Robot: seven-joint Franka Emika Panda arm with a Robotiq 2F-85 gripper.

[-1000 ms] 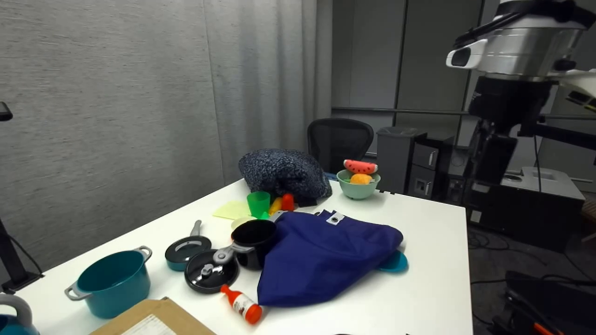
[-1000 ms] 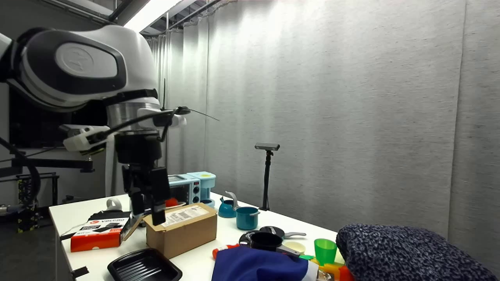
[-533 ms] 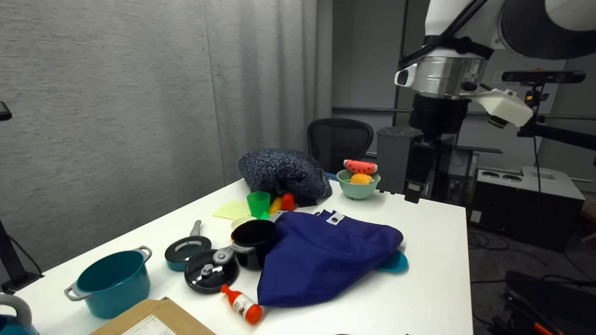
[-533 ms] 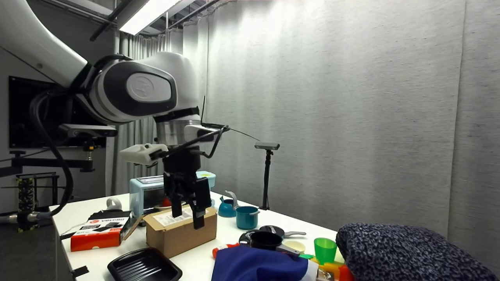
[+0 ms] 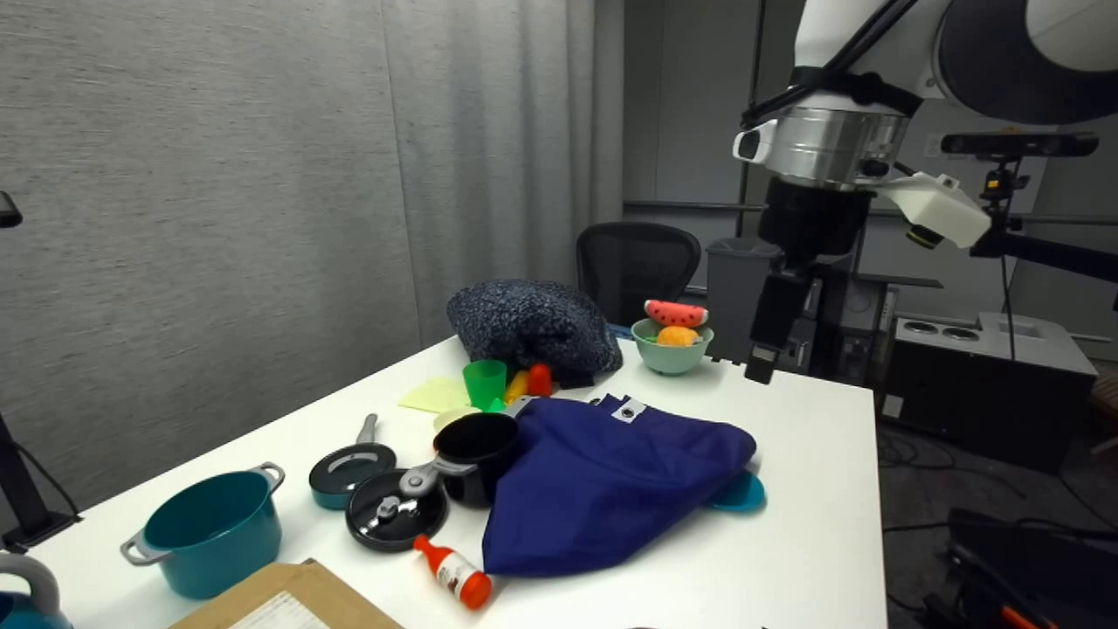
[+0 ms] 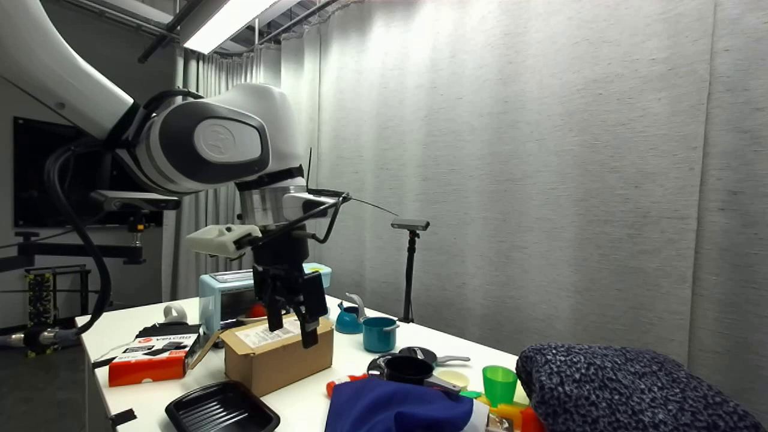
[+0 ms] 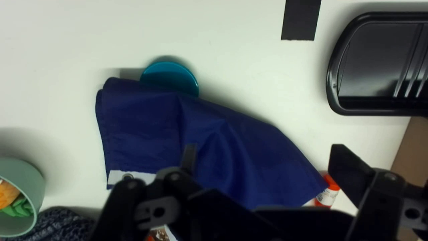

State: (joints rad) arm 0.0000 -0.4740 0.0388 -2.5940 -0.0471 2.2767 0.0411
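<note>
My gripper [image 7: 264,150] is open with nothing between its fingers. It hangs above the table, over a dark blue cloth [image 7: 230,147], and touches nothing. The gripper also shows in both exterior views [image 5: 760,367] [image 6: 292,333]. The cloth lies loosely folded on the white table [image 5: 812,524], with a white grommet strip at one edge. A teal round thing [image 7: 170,75] sticks out from under the cloth; the rest of it is hidden. A red bottle with a white label [image 5: 454,572] lies by a cloth corner. A black pot [image 5: 476,450] stands against the cloth.
A green bowl [image 5: 668,356] with toy food and a dark speckled cushion [image 5: 533,328] are at one end. A black tray [image 6: 222,411], cardboard box [image 6: 282,360], Velcro box [image 6: 153,357] and toaster oven [image 6: 225,300] stand elsewhere. A teal pot [image 5: 214,524] and black lid [image 5: 397,515] are nearby.
The arm has swung in over the table, toward the cloth, mostly in the first half second. Since then the gripper has only tilted slightly. It stays open; the objects have not moved.
</note>
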